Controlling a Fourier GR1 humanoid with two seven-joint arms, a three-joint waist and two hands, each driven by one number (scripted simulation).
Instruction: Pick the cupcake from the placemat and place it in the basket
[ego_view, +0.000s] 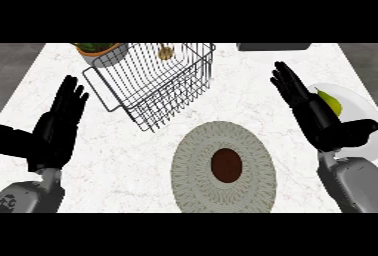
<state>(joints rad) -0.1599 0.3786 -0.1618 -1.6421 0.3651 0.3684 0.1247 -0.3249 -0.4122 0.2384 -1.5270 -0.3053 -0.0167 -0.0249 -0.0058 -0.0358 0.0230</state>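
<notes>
Rising from the lower left corner of the head view, the grey left forearm carries the black left hand (57, 127) upright over the white marble surface (125, 170). Its palm is flat and its fingers are straight, pointing toward the far edge and holding nothing. On the opposite side the black right hand (314, 112) stands above its own grey forearm. Its fingers are straight and close together, leaning a little to the upper left, with the thumb stuck out to the right; it holds nothing either. This hand overlaps the left rim of a round white plate (356, 102) near the right edge. A yellow-green pear-like fruit (332, 102) lies on that plate, partly hidden behind the fingers.

Between the two hands, toward the near edge, lies a round grey woven placemat (198, 150). The dark brown round cupcake (227, 165) sits at its middle, well apart from both hands.

Farther back and left of centre stands the black wire basket (159, 85), its open top facing the view. A small tan object (166, 52) shows through the wires at the far end; whether it is inside or behind the basket cannot be told. Just beside the basket's far left corner is a grey pot with a green plant (100, 50), cut by the top of the view. A dark flat object (273, 46) lies at the far edge, right of the basket.
</notes>
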